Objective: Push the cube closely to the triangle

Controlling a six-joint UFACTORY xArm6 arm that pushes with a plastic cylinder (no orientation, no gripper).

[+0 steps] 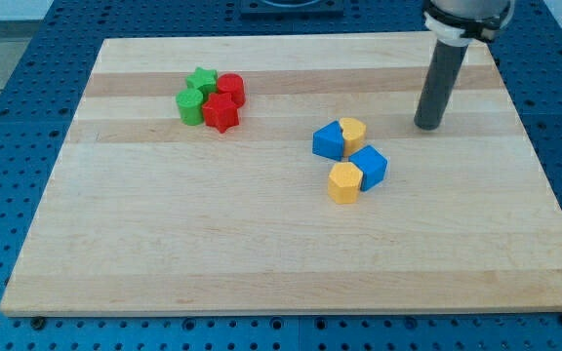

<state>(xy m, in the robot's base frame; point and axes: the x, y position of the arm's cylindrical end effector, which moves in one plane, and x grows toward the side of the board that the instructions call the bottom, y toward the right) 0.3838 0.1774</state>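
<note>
A blue cube (370, 166) lies right of the board's middle, touching a yellow hexagonal block (344, 182) at its lower left. Just above it a blue triangle-like block (329, 141) touches a yellow heart-shaped block (353, 131). A small gap separates the cube from that upper pair. My tip (427, 127) rests on the board to the upper right of these blocks, apart from them, about a block's width right of the yellow heart.
At the upper left a cluster holds a green star (201, 79), a green cylinder (190, 105), a red cylinder (230, 88) and a red star (220, 113). The wooden board (261, 253) lies on a blue perforated table.
</note>
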